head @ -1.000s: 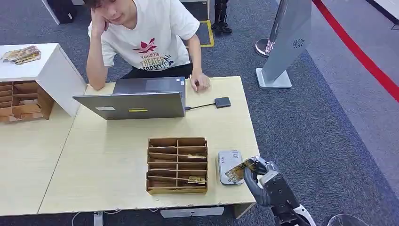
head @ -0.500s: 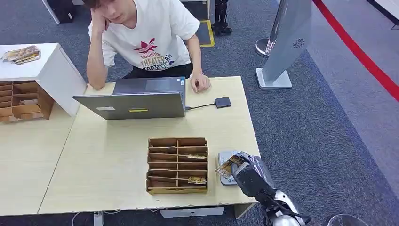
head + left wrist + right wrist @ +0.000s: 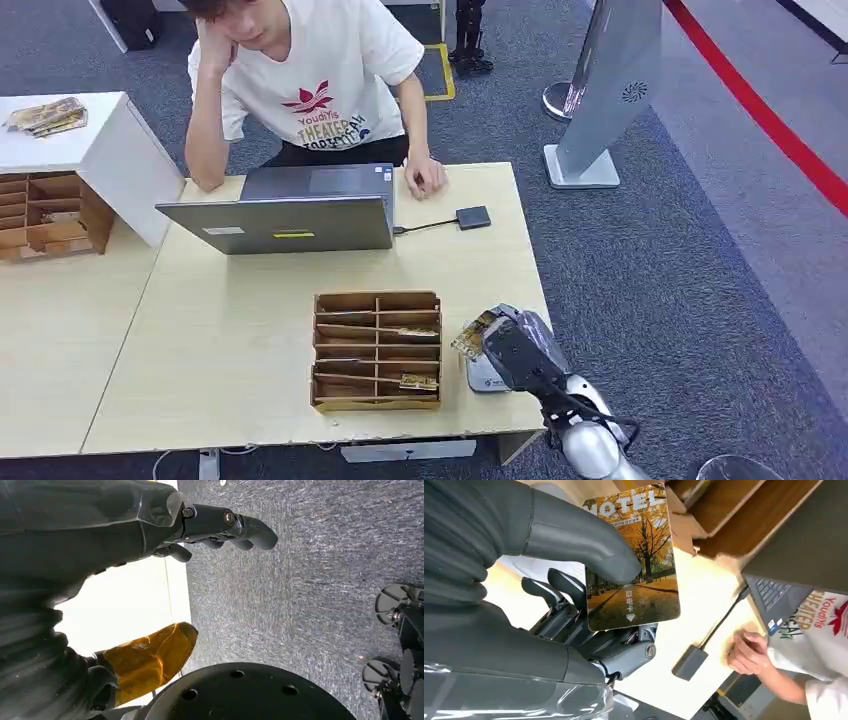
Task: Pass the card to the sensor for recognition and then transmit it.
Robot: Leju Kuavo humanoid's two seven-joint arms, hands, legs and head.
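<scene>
My right hand (image 3: pixel 515 350) hovers over the white card sensor (image 3: pixel 483 375) at the table's front right and pinches a hotel card (image 3: pixel 471 335) with an autumn-tree picture. In the right wrist view the thumb (image 3: pixel 574 535) presses the card (image 3: pixel 634 575) against the fingers (image 3: pixel 564 592). The card's free end points toward the wooden slotted box (image 3: pixel 377 350). My left hand (image 3: pixel 220 527) hangs beside the table over the carpet, fingers open, holding nothing.
A person (image 3: pixel 310 80) sits behind an open laptop (image 3: pixel 290 210), one hand (image 3: pixel 425 177) resting on the table. A small dark adapter (image 3: pixel 473 217) lies on a cable right of the laptop. The box holds other cards (image 3: pixel 418 381). A grey stand (image 3: pixel 605 100) is on the carpet.
My right hand has moved left and forward with the card, from beside the table's right edge to above the sensor. The card now reaches toward the wooden box.
</scene>
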